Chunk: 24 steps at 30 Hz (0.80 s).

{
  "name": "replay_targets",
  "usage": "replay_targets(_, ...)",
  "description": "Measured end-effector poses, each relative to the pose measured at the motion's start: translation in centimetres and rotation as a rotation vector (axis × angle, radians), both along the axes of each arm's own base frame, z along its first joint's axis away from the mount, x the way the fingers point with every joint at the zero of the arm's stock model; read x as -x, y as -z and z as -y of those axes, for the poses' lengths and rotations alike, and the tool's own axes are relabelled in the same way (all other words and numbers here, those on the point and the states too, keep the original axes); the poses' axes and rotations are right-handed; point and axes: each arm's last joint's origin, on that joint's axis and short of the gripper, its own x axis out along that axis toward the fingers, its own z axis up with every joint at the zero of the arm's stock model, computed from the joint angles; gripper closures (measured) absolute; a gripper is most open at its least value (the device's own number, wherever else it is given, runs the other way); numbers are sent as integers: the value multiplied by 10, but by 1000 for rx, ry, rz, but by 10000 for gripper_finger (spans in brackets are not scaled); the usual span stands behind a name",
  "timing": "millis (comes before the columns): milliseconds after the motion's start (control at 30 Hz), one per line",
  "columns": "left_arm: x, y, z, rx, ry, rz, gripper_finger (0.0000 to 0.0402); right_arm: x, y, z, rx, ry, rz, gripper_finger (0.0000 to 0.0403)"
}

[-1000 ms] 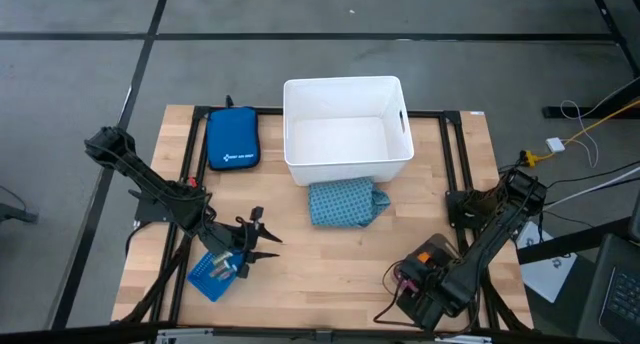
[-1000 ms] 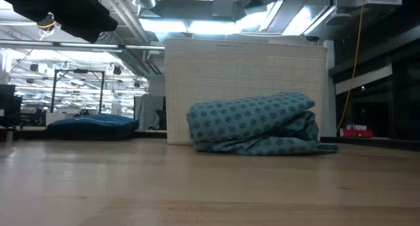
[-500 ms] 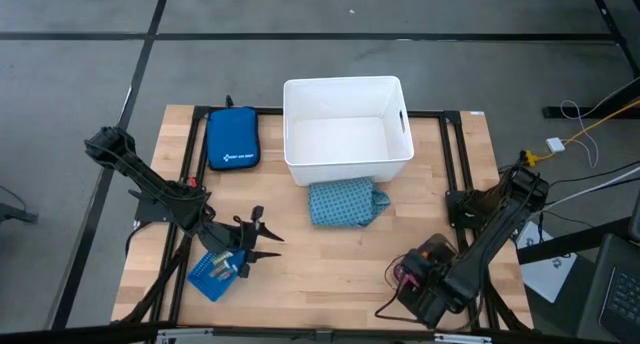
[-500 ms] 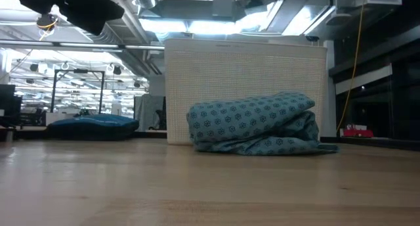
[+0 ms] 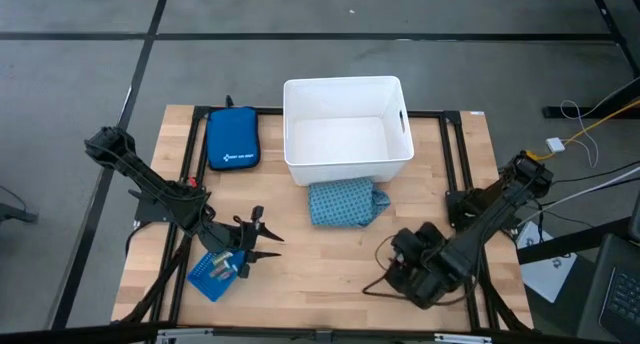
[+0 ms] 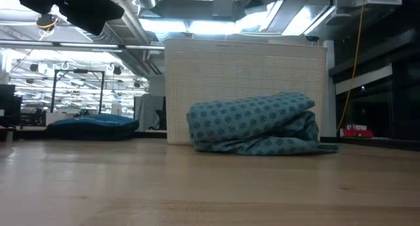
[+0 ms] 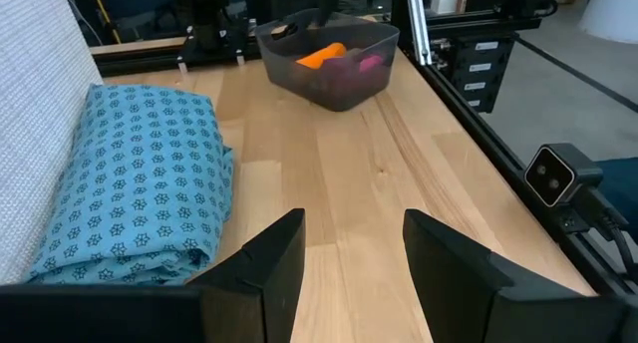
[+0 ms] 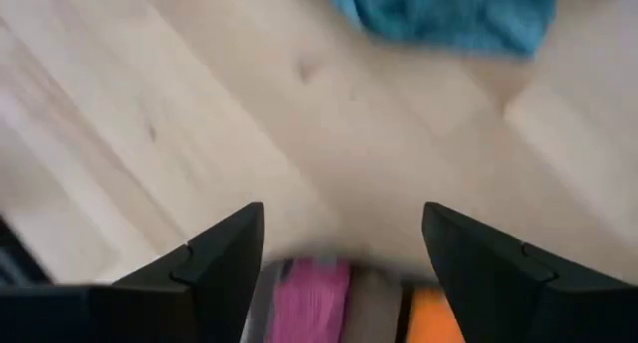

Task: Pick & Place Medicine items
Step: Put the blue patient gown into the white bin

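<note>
The teal patterned soft pack (image 5: 345, 202) lies flat on the table in front of the white bin (image 5: 347, 129). A grey tray (image 7: 329, 69) at the table's near right holds an orange tube (image 7: 321, 56) and a pink tube (image 7: 367, 62). My right gripper (image 5: 405, 266) hangs over that tray, pointing steeply down and open. In its wrist view the pink tube (image 8: 314, 298) and the orange tube (image 8: 431, 311) show low between the fingers. My left gripper (image 5: 268, 236) waits open at the near left, pointing toward the table's right.
A dark blue zipped pouch (image 5: 232, 137) lies at the far left beside the bin. A light-blue tray (image 5: 212, 274) sits under my left arm near the front edge. Bare wood (image 5: 320, 264) lies between the two grippers.
My right gripper has risen and moved toward the table's left and a little toward the far edge, tipping as it went. In the high view it now covers the grey tray, whose orange tube showed a second ago.
</note>
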Motion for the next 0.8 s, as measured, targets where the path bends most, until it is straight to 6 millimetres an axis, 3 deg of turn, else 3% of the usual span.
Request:
replay_targets(167,0,0,0,-1,1,0,233,-17,-2,15,166,44,152,131)
replay_targets(300,0,0,0,-1,1,-1,233,-26,-3,27,233,68,175,131)
replay_targets(800,0,0,0,2,11,-3,233,-72,-10,32,147,-164,298,131)
